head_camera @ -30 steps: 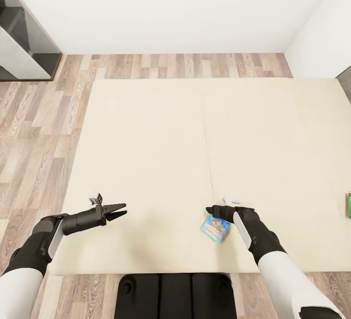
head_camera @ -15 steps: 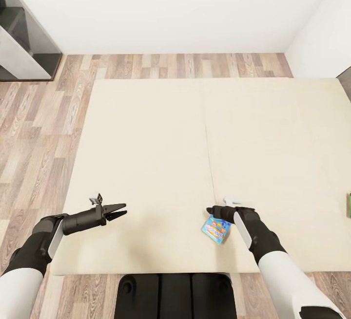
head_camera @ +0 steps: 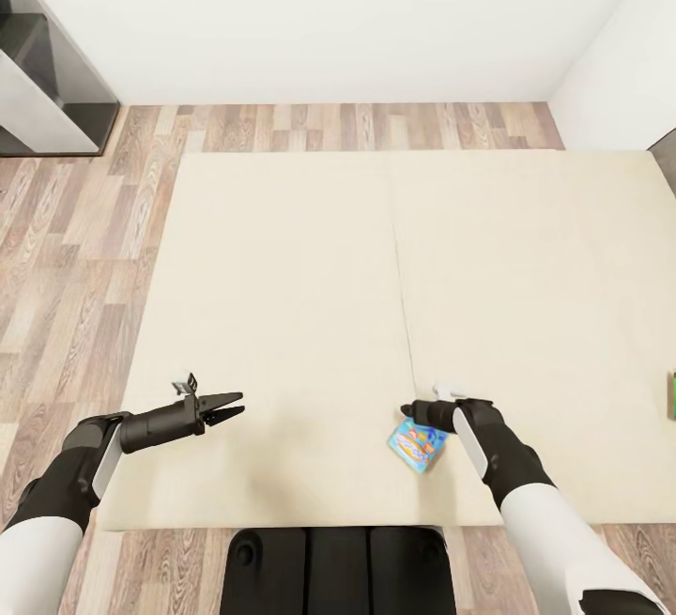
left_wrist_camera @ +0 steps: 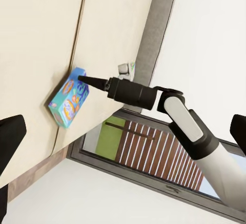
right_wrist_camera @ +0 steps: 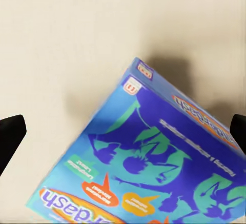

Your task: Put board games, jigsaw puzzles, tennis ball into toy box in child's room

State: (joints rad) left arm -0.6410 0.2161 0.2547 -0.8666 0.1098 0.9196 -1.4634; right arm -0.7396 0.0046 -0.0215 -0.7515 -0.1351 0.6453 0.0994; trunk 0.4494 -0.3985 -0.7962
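A blue board game (head_camera: 416, 443) lies on the beige bed (head_camera: 282, 268) near its front edge. My right gripper (head_camera: 406, 409) hovers open just over the box's far edge, nothing held. In the right wrist view the blue box (right_wrist_camera: 154, 167) sits tilted between the two spread fingertips (right_wrist_camera: 10, 131). The left wrist view shows the same box (left_wrist_camera: 68, 102) with the right gripper (left_wrist_camera: 82, 79) at its corner. My left gripper (head_camera: 235, 406) is open and empty over the bed's front left. A green-edged board game (head_camera: 672, 394) peeks in at the right edge. The toy box, jigsaw puzzles and tennis ball are out of view.
A dark grey unit with a white panel (head_camera: 47, 99) stands at the far left on the wood floor (head_camera: 66, 249). White walls (head_camera: 329, 14) close the far side and right. My base (head_camera: 338, 568) is against the bed's front edge.
My right gripper has crept slightly right and nearer over the blue box. The left arm has not moved.
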